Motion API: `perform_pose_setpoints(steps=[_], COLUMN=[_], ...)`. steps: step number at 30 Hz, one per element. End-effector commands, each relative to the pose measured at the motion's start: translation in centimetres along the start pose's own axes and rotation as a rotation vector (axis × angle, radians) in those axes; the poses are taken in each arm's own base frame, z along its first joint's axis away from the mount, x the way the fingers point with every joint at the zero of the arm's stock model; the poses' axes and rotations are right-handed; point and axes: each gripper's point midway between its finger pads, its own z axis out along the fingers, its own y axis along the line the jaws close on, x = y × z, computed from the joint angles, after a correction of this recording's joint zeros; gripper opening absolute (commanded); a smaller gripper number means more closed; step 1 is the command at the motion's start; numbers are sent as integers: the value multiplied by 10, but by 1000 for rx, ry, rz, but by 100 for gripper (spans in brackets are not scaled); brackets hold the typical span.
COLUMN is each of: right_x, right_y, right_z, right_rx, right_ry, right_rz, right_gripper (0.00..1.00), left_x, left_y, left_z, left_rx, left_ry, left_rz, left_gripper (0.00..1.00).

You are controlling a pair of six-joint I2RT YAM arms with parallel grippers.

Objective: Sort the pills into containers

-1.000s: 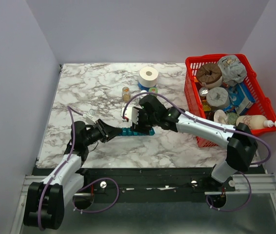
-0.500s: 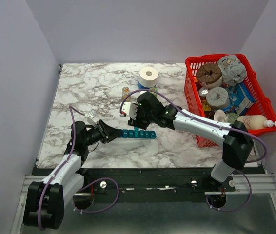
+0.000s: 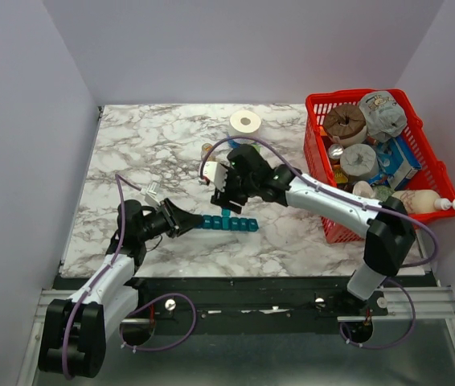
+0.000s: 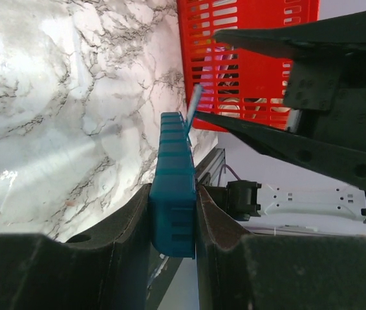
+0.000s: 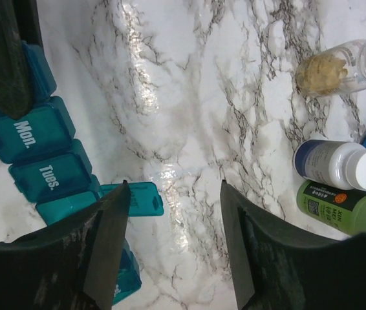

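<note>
The left claw [image 3: 187, 222] is clamped on the left end of the organizer [image 3: 231, 223], which is held up above the tabletop [image 3: 147, 145]. In the left wrist view, the strip's end sits squeezed between both fingers [image 4: 128, 236]. One lid [image 5: 141, 197] along the strip stands flipped open, past the "Mon." and "Tues." compartments, whose lids are closed.

The right claw [image 3: 226, 193] hangs over the middle of the organizer, on its far side. It is open and grips nothing; bare marble shows between its fingers [image 5: 105, 245]. The raised lid is right at one finger, though whether they touch is hard to tell from this angle.

Beyond the organizer stand a clear bottle [image 5: 338, 68], a white-capped bottle [image 5: 341, 165] and a green bottle [image 5: 338, 208], close together. Farther back from the organizer is a white roll [image 3: 245, 122]. A red basket [image 3: 348, 93] full of goods sits well to the organizer's right.
</note>
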Motion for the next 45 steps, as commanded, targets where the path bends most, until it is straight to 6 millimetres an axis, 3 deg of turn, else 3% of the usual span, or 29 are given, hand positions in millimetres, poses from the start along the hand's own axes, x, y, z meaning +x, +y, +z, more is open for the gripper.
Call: perform_pose_setpoints(steps=[1,3,4,9,13,21,28,45], right_x=[-43,-44,-46,2,32,49,51,49], right_y=[3,12,27,68,60,52,51,42], right_z=[-51,-67,-71,-59,-36,-7,11,24], right_rx=[-100,-132,-201,-369,-309,-272,-273,-225], right_ry=[-156,-183,-215,-155,-75,-43,-31,-45], right_rz=[-4,-37,-62,-159,-208,-232,-187,-170], right_gripper=[76,81,82,83,82,83,79,63], left_x=[-3,-5,-5,-9,-12,-16,-18,-22], left_y=[7,8,9,8,7,4,2,-5], left_z=[0,0,0,1,4,8,7,6], left_rx=[-29,-36,-37,-38,-26,1,21,81], left_ry=[-16,-22,-23,-34,-44,-47,-66,-88], left_rz=[13,8,6,3,-5,-25,-36,-91], left_gripper=[0,0,0,0,0,0,0,0])
